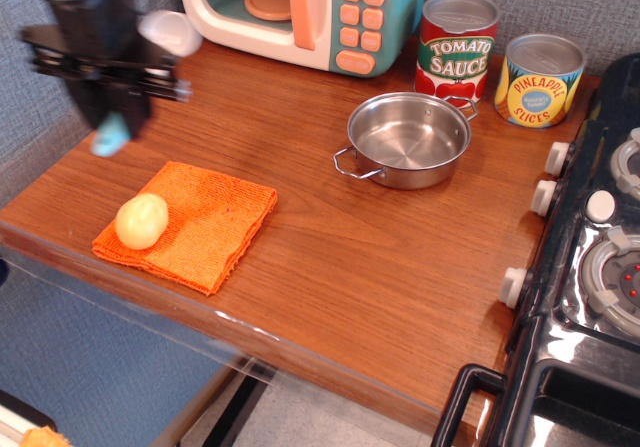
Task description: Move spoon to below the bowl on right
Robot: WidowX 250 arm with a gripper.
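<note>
Carrying the spoon [150,52] clamped in our claw [112,117], clear of the table [330,257], well left of the bowl [408,139]; placement below bowl pending.

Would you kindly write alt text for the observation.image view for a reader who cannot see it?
A black robot gripper holds a spoon lifted above the left of a wooden counter. Below lie an orange cloth with a yellow fruit; a steel bowl sits to the right, before two cans and a toy microwave.

spoon [150,52]: airborne, far left, tilted | bowl [408,139]: upright, empty, mid-table
</note>
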